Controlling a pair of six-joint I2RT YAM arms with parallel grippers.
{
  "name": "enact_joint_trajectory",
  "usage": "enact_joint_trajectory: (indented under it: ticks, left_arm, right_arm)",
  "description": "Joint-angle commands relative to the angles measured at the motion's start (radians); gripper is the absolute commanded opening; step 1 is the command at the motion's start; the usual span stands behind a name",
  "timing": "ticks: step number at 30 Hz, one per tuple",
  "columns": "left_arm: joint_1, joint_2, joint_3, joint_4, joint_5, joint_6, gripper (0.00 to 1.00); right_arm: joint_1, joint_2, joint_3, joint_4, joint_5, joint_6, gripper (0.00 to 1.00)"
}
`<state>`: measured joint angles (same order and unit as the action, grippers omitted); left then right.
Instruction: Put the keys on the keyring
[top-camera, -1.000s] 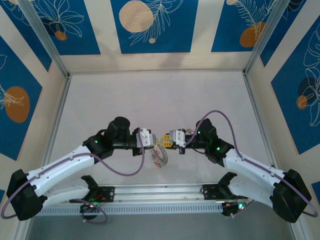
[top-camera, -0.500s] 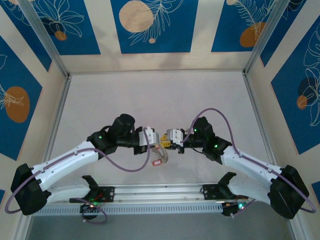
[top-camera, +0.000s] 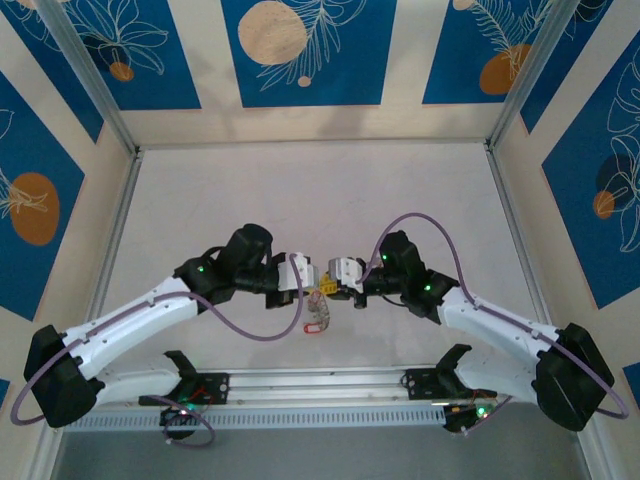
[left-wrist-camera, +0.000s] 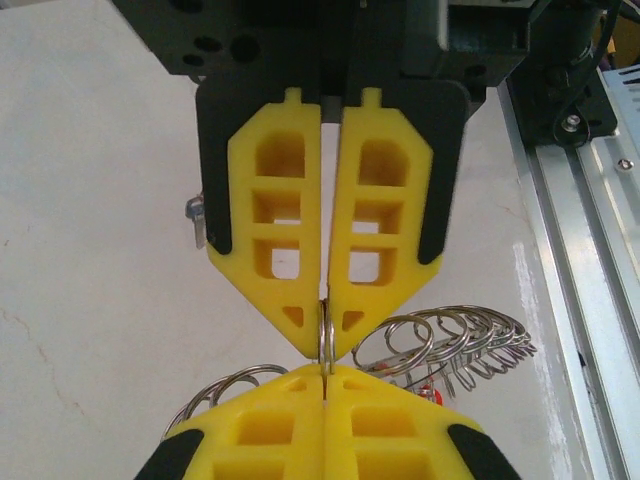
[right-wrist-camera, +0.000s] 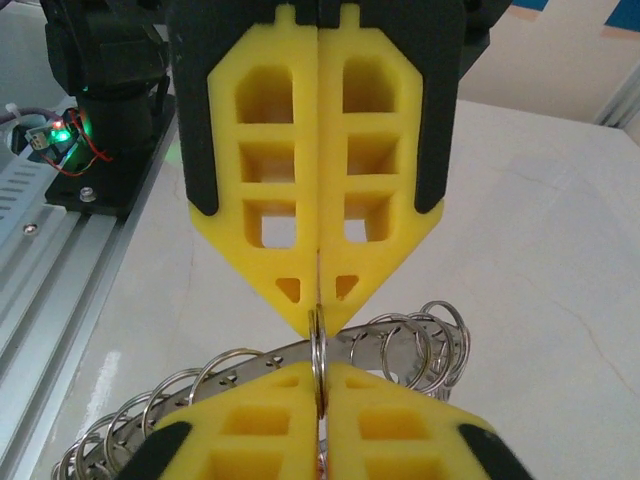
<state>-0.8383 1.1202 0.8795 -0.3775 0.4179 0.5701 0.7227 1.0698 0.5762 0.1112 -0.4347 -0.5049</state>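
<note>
Clamped the flat silvery-grey metal keyring (left-wrist-camera: 470, 340) with beaded, looped edge in the left gripper (left-wrist-camera: 325, 374), closed tight on its thin rim. Clamped the same rim in the right gripper (left-wrist-camera: 325, 343), nearly closed, tip to tip. Hung a red-tagged key (top-camera: 313, 326) just below.

Two arms (top-camera: 140, 315), four yellow fingers (left-wrist-camera: 240, 210), one keyring (right-wrist-camera: 395, 345) — and one red-tagged key (top-camera: 313, 326) in sight.
</note>
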Motion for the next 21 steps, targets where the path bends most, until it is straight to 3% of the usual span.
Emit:
enact_joint_trajectory:
  ticks: [1, 4, 6, 7, 12, 21]
  left_arm:
    - [-0.001, 0.004, 0.042, -0.02, 0.066, 0.04, 0.0]
    - [-0.001, 0.009, 0.035, -0.005, 0.078, 0.034, 0.03]
    - [-0.002, 0.009, 0.022, 0.019, 0.063, 0.018, 0.27]
    - [0.0, 0.007, 0.018, 0.025, 0.061, 0.015, 0.31]
    - [0.002, -0.004, -0.003, 0.001, 0.07, 0.04, 0.32]
    - [0.003, -0.029, -0.02, 0.05, 0.071, 0.019, 0.24]
  right_arm:
    - [0.006, 0.011, 0.022, 0.014, -0.037, 0.035, 0.01]
    - [0.004, 0.012, 0.003, 0.082, -0.066, 0.057, 0.0]
    - [-0.003, 0.004, -0.008, 0.126, -0.1, 0.082, 0.0]
    - [-0.009, 0.003, -0.018, 0.154, -0.115, 0.095, 0.0]
    - [-0.046, -0.003, -0.037, 0.227, -0.18, 0.149, 0.0]
    - [-0.047, -0.002, -0.064, 0.264, -0.222, 0.121, 0.0]
